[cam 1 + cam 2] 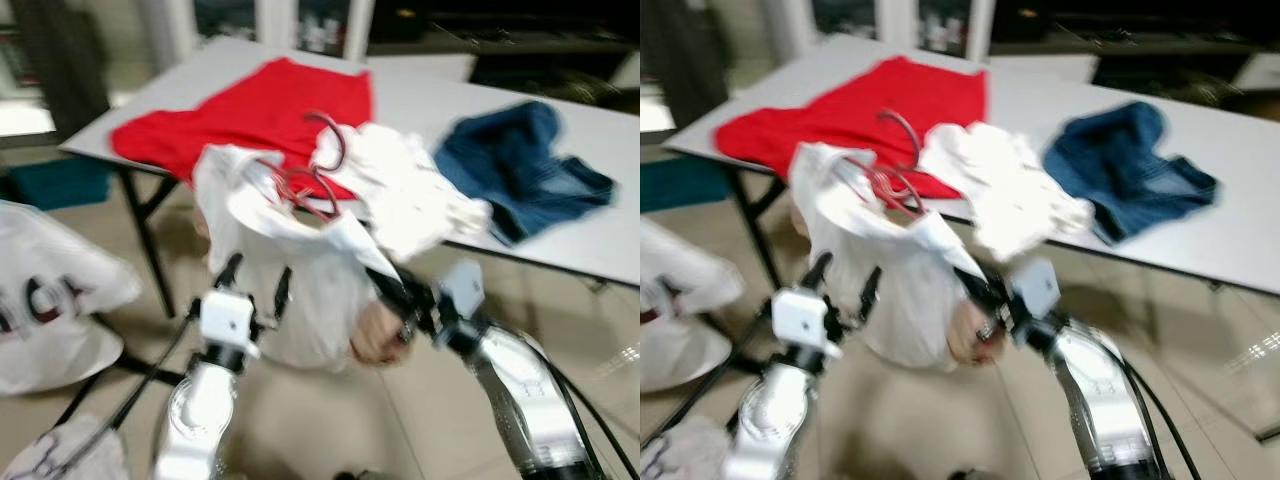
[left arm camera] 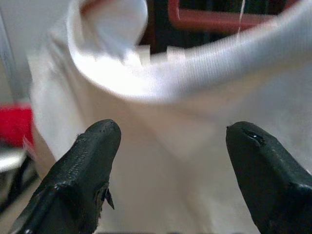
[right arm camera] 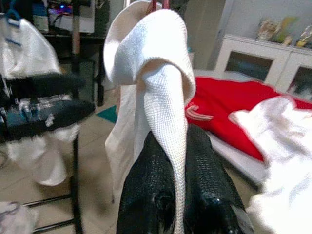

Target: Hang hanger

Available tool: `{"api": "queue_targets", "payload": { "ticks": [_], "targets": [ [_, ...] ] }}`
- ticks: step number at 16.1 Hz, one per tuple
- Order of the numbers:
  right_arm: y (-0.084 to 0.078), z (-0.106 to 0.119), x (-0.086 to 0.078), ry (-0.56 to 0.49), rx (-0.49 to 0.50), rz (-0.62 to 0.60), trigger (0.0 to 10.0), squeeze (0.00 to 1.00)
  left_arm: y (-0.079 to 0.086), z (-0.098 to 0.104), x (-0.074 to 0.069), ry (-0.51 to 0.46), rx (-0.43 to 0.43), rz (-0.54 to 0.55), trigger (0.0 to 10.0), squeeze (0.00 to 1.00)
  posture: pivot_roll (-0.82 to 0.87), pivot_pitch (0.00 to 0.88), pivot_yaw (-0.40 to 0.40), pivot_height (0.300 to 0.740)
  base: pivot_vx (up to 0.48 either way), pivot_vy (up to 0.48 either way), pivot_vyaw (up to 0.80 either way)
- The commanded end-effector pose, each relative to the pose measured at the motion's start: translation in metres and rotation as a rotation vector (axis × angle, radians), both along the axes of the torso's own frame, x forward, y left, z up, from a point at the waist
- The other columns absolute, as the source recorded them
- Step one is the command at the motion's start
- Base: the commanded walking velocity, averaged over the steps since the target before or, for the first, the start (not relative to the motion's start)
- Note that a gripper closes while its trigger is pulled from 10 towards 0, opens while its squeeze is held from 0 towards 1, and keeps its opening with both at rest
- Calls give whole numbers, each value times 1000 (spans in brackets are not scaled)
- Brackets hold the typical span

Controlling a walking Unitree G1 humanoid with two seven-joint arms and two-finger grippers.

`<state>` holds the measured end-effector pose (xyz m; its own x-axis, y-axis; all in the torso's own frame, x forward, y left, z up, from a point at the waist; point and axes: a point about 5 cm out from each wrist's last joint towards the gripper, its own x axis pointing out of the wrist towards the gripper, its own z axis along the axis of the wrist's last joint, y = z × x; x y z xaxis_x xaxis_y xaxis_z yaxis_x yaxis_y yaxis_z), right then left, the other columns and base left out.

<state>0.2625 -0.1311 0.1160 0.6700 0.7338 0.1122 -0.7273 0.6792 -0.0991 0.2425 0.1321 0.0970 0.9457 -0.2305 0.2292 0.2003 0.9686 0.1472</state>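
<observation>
A white garment [image 1: 290,290] hangs on a red hanger [image 1: 305,190] in front of the table, with the hanger's hook [image 1: 333,140] pointing up. My right gripper [image 1: 395,290] is shut on a fold of the garment's shoulder [image 3: 168,97], pinched between its fingers [image 3: 204,165]. My left gripper [image 1: 257,282] is open just below and to the left, its fingertips [image 2: 100,141] spread in front of the cloth [image 2: 175,161] without closing on it. The hanger's red bar [image 2: 209,19] shows above the collar. The eye views are blurred.
Behind the garment a white table [image 1: 600,240] carries a red shirt [image 1: 250,110], a crumpled white cloth [image 1: 410,190] and blue denim [image 1: 520,170]. White clothing with dark print [image 1: 45,300] hangs at the left over a dark frame. Beige floor lies below.
</observation>
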Motion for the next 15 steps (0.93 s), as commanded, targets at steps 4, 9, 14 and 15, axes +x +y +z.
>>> {"api": "queue_targets", "payload": {
  "ticks": [4, 9, 14, 15],
  "targets": [
    [4, 13, 19, -82, -24, -42, 10000, 0, 8, 29, 14, -93, 5, 5, 10000, 0, 83, 9, -55, 740, 0, 0, 0],
    [19, 14, 21, -98, 1, 26, 10000, 0, 21, 57, 25, -174, 8, 45, 10000, 0, 97, 3, -65, 740, 0, 0, 0],
    [19, 22, 19, -193, -52, 113, 10000, 0, 64, 80, 41, -211, -22, 152, 10000, 0, 94, 0, -61, 740, 0, 0, 0],
    [21, 23, 19, -214, -65, 108, 10000, 0, 61, 81, 42, -202, -51, 130, 10000, 0, 94, 0, -61, 740, 0, 0, 0]
  ]
}}
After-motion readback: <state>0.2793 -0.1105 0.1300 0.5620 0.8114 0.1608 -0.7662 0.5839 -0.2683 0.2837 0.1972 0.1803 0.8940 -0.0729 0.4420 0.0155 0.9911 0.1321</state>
